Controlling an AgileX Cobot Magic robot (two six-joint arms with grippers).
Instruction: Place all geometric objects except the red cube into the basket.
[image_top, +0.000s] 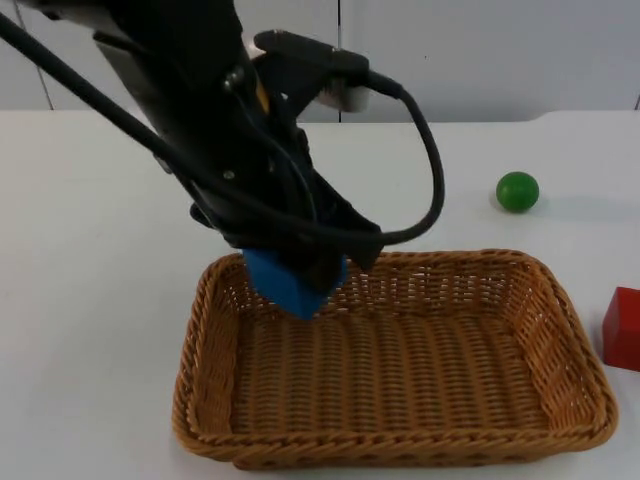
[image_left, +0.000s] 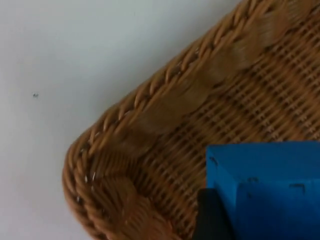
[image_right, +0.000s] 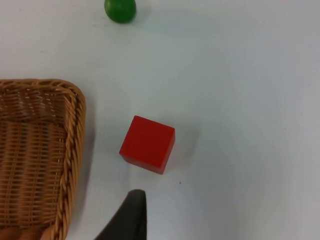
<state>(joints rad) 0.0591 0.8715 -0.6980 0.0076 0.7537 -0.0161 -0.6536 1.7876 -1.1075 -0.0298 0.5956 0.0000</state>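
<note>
Top view: left gripper (image_top: 300, 285) fingers clamp the blue block (image_top: 287, 283) over the basket (image_top: 560, 300) corner; right gripper (image_right: 131, 212) fingers' state untellable.

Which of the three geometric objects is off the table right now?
The blue block, held by the left end effector over the basket; green ball and red cube rest on the table.

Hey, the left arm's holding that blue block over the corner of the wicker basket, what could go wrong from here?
1. The left gripper holds the blue block near the woven wicker basket's far left corner; released there, it might clip the rim and tumble onto the white table.
2. The green ball sits loose on the table and could roll when grasped.
3. The red cube lies close beside the basket, below the right gripper; it could be picked by mistake.
</note>
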